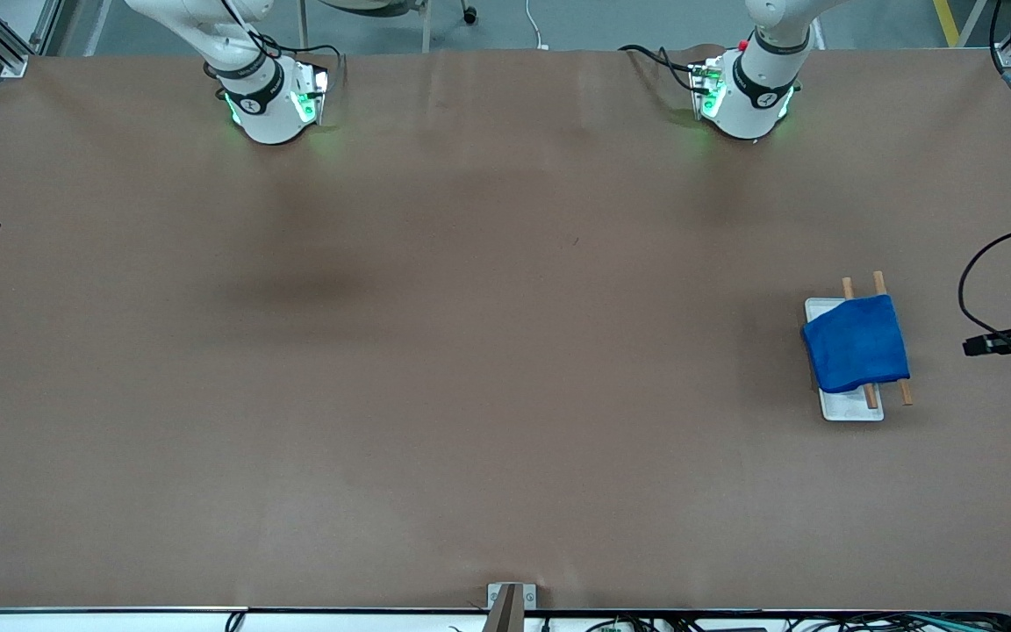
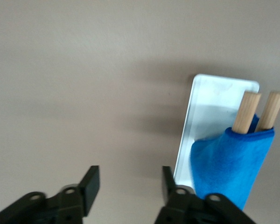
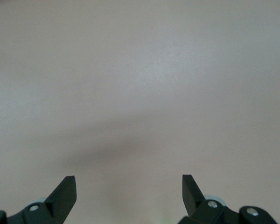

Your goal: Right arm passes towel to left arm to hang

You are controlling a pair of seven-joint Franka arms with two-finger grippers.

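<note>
The bright blue towel [image 1: 856, 342] hangs draped over two wooden rods [image 1: 848, 287] that run over a white tray [image 1: 852, 408] toward the left arm's end of the table. In the left wrist view the towel [image 2: 231, 165] covers the rods [image 2: 246, 112] over the tray [image 2: 210, 100]. My left gripper [image 2: 130, 179] is open and empty, up over bare table beside the tray. My right gripper [image 3: 129, 186] is open and empty over bare table, away from the towel.
The brown table [image 1: 470, 351] carries nothing else. The two arm bases [image 1: 268, 105] [image 1: 747, 101] stand at the robots' edge. Cables [image 1: 997, 263] loop past the table's edge at the left arm's end.
</note>
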